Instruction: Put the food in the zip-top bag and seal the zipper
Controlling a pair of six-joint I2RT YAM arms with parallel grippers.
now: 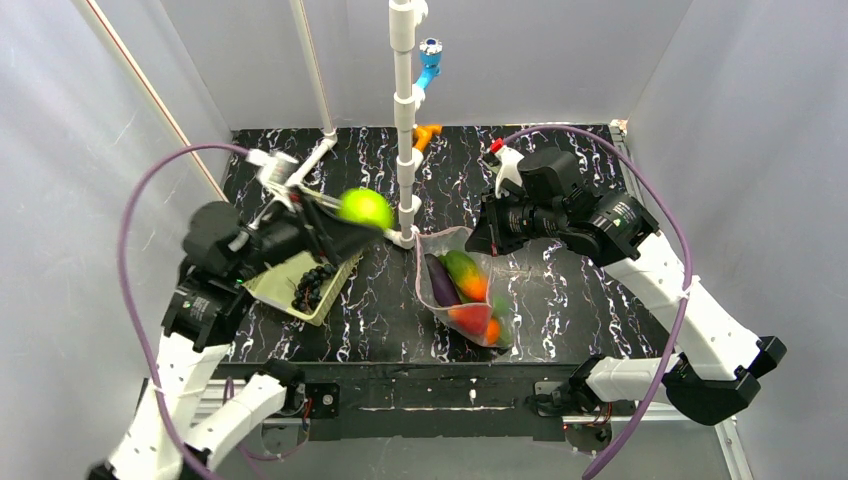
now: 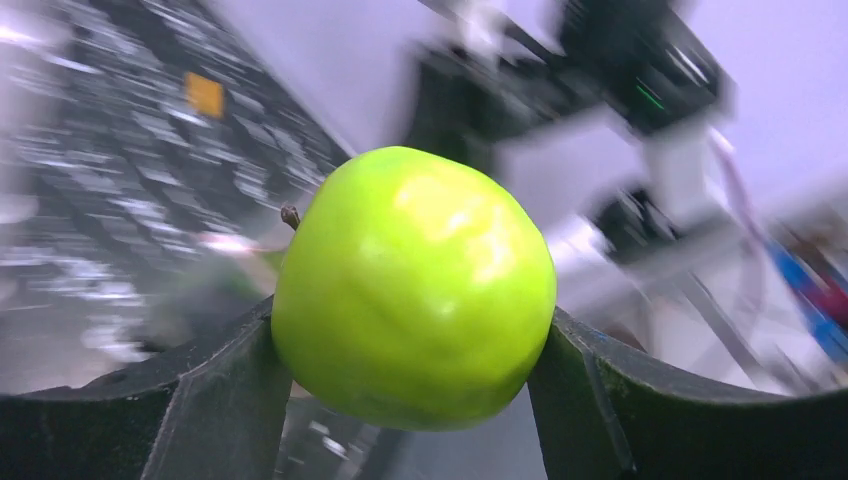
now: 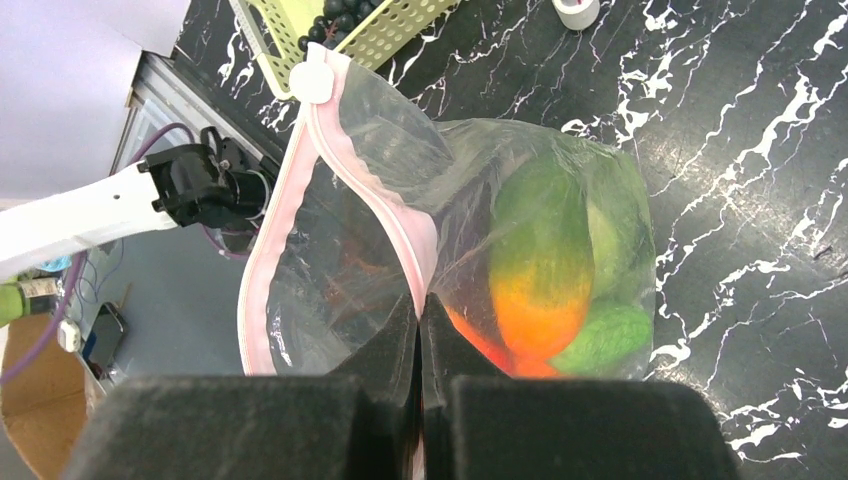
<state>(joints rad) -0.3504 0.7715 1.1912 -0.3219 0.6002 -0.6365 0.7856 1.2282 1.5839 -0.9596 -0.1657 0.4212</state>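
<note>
Carrying a green round fruit (image 1: 365, 208) over to the zip-top bag (image 1: 470, 305), by the look of it.

The left pincer (image 1: 352, 215) is clamped on the fruit, a finger against each side, up in the air to the left of the bag. The right pincer (image 3: 420, 318) is pinched tight on the bag's pink zipper (image 3: 385, 215), holding one lip up so the mouth gapes. Inside the bag lie a mango (image 3: 540, 270), a purple piece (image 1: 440, 282) and some green and orange bits (the crinkled plastic blurs them). Further left of the bag, a pale green basket (image 1: 275, 290) on the table (image 1: 570, 290) holds a dark bunch of grapes (image 1: 312, 285). I'd say filling is the step in hand. Next the fruit needs to come over the bag's mouth, go low between the lips and be let go without knocking the held edge. Sealing comes later.
</note>
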